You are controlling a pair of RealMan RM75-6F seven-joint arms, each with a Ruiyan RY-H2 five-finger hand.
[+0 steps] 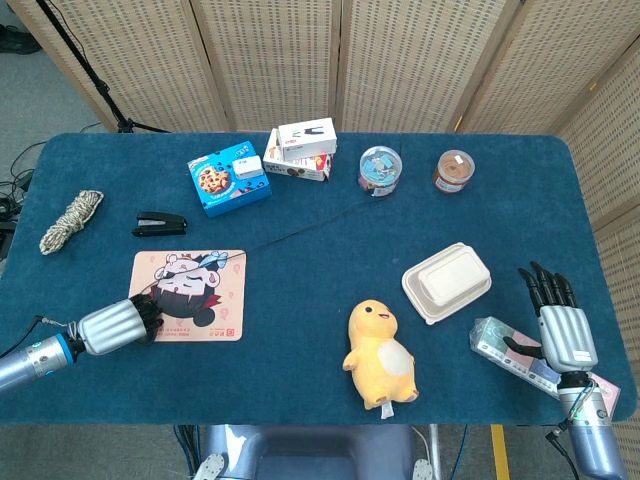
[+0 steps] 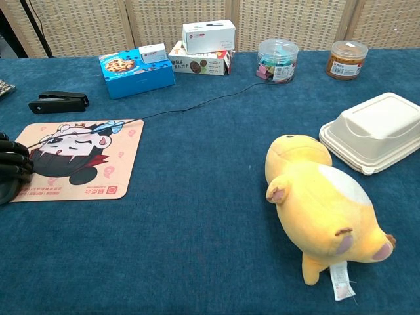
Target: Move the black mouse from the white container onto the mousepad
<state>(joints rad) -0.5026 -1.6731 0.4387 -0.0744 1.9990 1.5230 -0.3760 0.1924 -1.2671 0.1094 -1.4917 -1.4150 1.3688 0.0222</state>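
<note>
- While the head view hides the black mouse itself, its thin cable [image 1: 300,232] runs to the printed, flat mousepad [image 1: 190,293]; left hand [image 1: 115,325] sits at the pad's near-left corner, grip not discernible. Right hand [image 1: 560,320] rests fingers spread.
- White container [image 1: 446,280]: closed, rigid clamshell.
- Chest view: dark fingers [image 2: 12,167] touch the pad edge; mouse likely delivered, release pending.

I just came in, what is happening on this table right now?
The left hand rests at the left edge of the mousepad, fingers curled. A thin black cable runs across the pad to it, so the mouse is probably under that hand, but black on black hides it. The white container sits closed near the yellow plush toy. The right hand lies open.
</note>
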